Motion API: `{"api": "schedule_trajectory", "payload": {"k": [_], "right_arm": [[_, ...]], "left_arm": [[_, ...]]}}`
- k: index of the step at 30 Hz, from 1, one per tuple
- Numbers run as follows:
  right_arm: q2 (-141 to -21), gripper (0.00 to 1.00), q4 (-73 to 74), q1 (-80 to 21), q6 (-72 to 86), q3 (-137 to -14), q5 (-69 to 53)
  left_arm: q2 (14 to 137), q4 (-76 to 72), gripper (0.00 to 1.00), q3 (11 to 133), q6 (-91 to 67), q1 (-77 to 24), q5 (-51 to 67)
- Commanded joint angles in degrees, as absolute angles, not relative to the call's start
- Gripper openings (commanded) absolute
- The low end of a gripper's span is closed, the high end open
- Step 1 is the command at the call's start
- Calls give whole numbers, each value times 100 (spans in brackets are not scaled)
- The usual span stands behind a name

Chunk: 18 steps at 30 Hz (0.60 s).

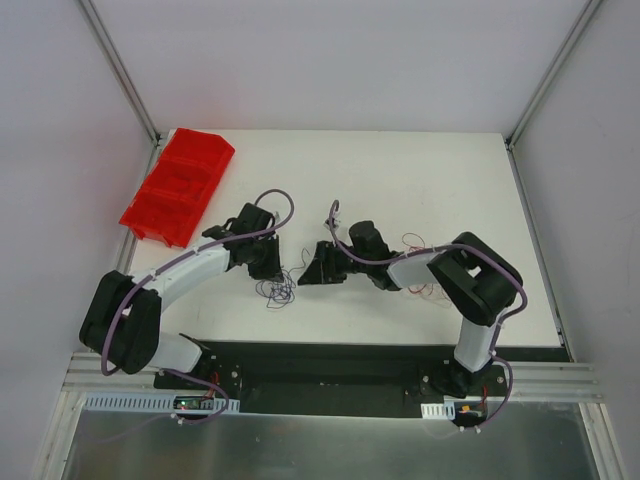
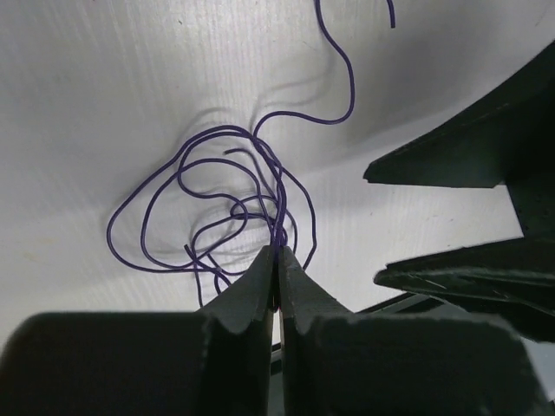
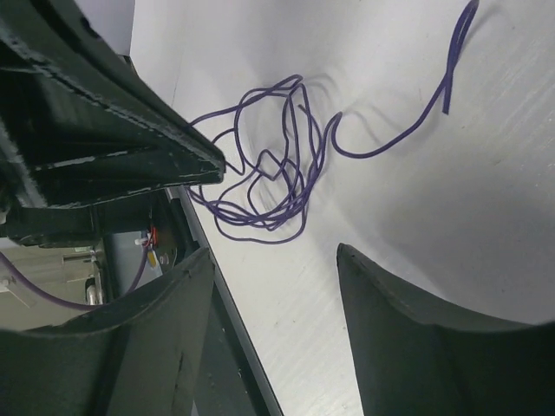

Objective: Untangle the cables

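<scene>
- A purple cable (image 1: 279, 290) is seen lying in a loose tangle of overlapping loops on the white table (image 1: 430, 180), near its front edge and between the two grippers.
- The left gripper (image 1: 268, 266) is lowered to the left side of that tangle. In the left wrist view its jaws are pressed together (image 2: 276, 256), with strands of the purple cable (image 2: 208, 208) pinched at the very tip of the fingers (image 2: 247, 290).
- From the pinched spot, one free end of the wire is seen curving up and away across the table towards the top of the left wrist view.
- The right gripper (image 1: 308, 272) is set just right of the tangle, pointing towards the left one. In its own view the jaws are spread wide (image 3: 277, 264) and nothing is held between the fingers (image 3: 416, 338). The purple cable (image 3: 264, 186) lies ahead of them, apart from both.
- The left gripper (image 3: 121, 121) is shown in the right wrist view as a dark wedge touching the near side of the loops.
- Thin red cables (image 1: 421, 287) are scattered beside the right forearm, well apart from the purple bundle. They are too fine in the top view for their knotting to be judged.
- A red bin (image 1: 178, 186) rests at the far left corner of the table, partly overhanging the edge.
</scene>
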<state>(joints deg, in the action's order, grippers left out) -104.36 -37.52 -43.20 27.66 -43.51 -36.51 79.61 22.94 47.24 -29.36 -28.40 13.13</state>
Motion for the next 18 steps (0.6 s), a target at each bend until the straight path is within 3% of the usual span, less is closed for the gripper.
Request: {"api": "schedule_trajectory", "payload": {"k": [1, 6, 18], "right_arm": [[-10678, 60, -4332, -4377, 3102, -4579, -3876], [-10986, 53, -4903, -4368, 3760, -4588, -3990], [-11575, 55, -6230, -4377, 4930, -4570, -4245]], "left_arm": [[7524, 2171, 0, 4667, -2979, -2830, 1634], [7137, 2039, 0, 4615, -3225, -2839, 1986], [7048, 1661, 0, 4649, -3463, -2848, 2364]]}}
